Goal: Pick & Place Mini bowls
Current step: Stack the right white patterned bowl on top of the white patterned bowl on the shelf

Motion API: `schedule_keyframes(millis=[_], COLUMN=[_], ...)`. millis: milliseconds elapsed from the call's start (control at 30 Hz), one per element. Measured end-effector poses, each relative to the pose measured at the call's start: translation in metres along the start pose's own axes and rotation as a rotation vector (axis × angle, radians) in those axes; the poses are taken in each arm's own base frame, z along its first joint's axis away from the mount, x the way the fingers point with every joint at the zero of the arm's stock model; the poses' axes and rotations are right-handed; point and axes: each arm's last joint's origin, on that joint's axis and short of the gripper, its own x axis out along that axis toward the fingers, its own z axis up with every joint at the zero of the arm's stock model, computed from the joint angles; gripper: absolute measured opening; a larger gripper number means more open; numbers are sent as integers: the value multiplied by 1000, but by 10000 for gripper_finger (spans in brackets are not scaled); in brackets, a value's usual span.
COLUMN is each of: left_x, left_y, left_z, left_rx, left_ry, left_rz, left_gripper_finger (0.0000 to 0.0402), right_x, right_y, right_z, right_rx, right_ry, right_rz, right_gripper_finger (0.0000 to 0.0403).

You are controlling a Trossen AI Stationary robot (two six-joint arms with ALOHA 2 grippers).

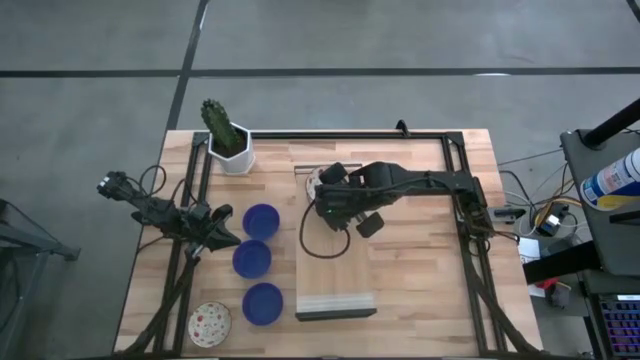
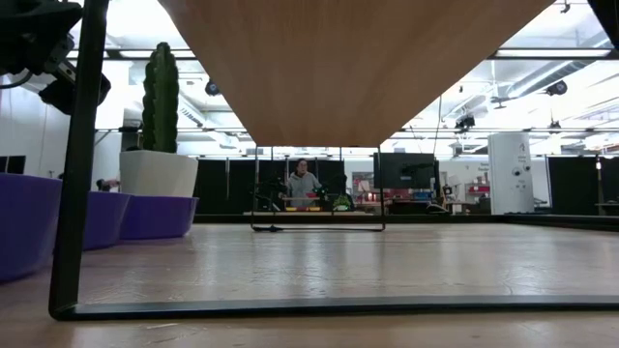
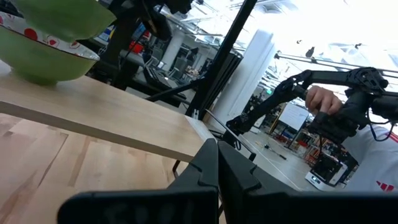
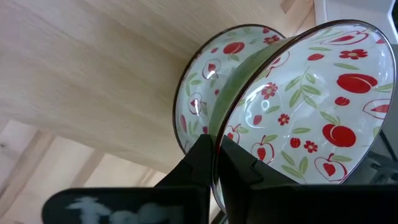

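Note:
Three cobalt blue mini bowls [image 1: 261,221] [image 1: 252,259] [image 1: 262,302] stand in a row on the table's left half, and a cream patterned bowl [image 1: 209,324] sits near the front left corner. Two more patterned bowls [image 1: 316,182] are at the far end of a raised wooden board [image 1: 336,270]. My right gripper [image 1: 322,192] is shut on the nearer of them [image 4: 311,106]. The other one [image 4: 205,93] rests on the board behind it. My left gripper [image 1: 226,230] is shut and hovers just left of the blue row, touching nothing. My right gripper [image 4: 217,149] pinches the rim [image 4: 225,127] of the nearer patterned bowl, one finger inside the hollow and one on the green outer wall. The bowl is tilted steeply on edge and nests against the second bowl [image 3: 37,53] on the board.
A white pot with a green cactus [image 1: 228,140] stands at the far left of the table. A black tube frame [image 1: 455,150] runs around the table top. The board stands on thin black legs [image 2: 73,193] above the table. A person's hand [image 3: 320,99] shows in the room beyond.

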Motion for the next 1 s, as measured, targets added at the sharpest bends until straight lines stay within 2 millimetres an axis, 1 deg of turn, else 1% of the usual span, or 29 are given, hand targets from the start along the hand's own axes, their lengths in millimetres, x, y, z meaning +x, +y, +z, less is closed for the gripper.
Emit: schedule_keyframes(millis=[467, 767, 1000], left_x=[0, 0, 0], left_y=[0, 0, 0], left_z=[0, 0, -1], left_rx=[2, 2, 2], left_ry=[4, 5, 5], left_rz=[2, 2, 3], left_gripper_finger=[0, 0, 0], right_x=[8, 19, 24], right_y=[0, 1, 2], right_z=[-1, 4, 7], right_rx=[10, 0, -10], right_ry=[13, 36, 46], right_rz=[34, 48, 55], right_gripper_finger=[13, 13, 13])
